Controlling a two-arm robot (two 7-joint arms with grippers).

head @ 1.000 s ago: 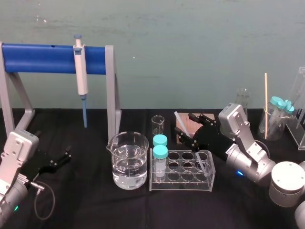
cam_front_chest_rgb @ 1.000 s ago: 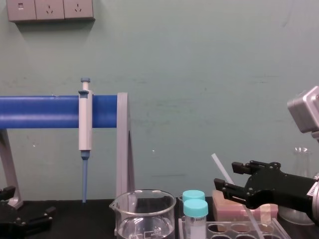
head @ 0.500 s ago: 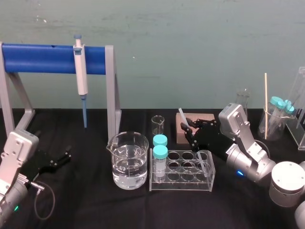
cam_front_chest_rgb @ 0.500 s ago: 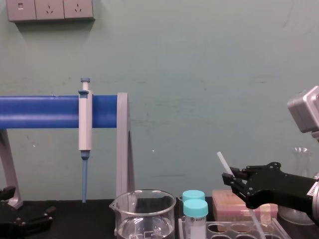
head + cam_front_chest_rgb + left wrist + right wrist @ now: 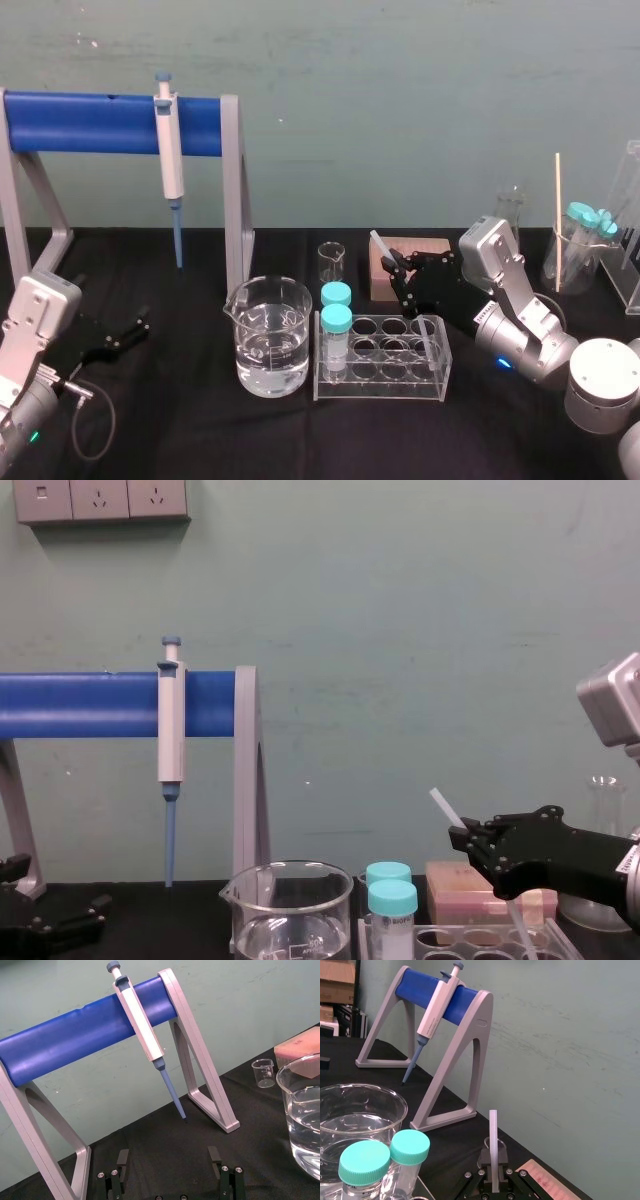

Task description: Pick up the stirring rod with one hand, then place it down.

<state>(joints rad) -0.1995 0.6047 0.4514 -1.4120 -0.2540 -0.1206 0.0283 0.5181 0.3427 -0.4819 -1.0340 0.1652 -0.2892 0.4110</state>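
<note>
Currently the black jointed right gripper [image 5: 398, 274] stands above the clear plastic tube rack [image 5: 380, 388], fingers pinched on the long, thin translucent-white stirring rod [image 5: 380, 246]. The rod is held aslant, its upper end free toward the wall and its lower end appearing to reach down into one of the rack's wells. Hazard one: a sideways move before the tip clears would catch the well wall and drag or tip the rack with its two teal-capped tubes [image 5: 336, 320]. Hazard two: the smooth, narrow rod may pivot or slip in so small a pinch. The black left gripper [image 5: 118, 336] rests parked at the table's left, fingers spread.
</note>
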